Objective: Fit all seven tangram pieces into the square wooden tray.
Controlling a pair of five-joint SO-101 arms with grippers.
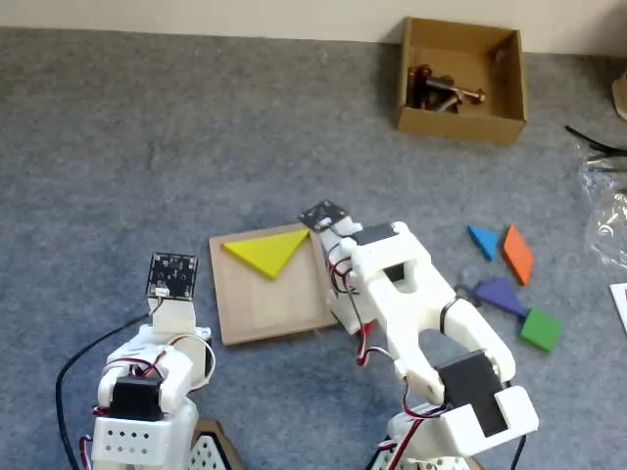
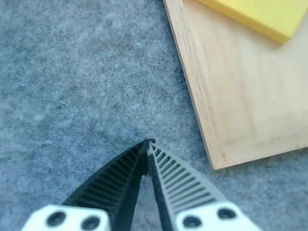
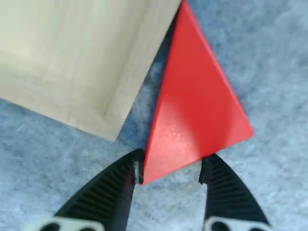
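Bright, even light from overhead, with soft shadows throughout.
Grey carpet evenly lit, no hot spots. A faint, soft-edged shadow lies under the right arm. Cardboard box shaded inside. Pale sheen low on the red triangle, and a dark shadow strip between it and the tray. White glare on the plastic bag.

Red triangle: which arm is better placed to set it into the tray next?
Right. The right gripper holds the red triangle between its fingers beside the wooden tray's rim. The left gripper is shut over bare carpet off the tray's other side.
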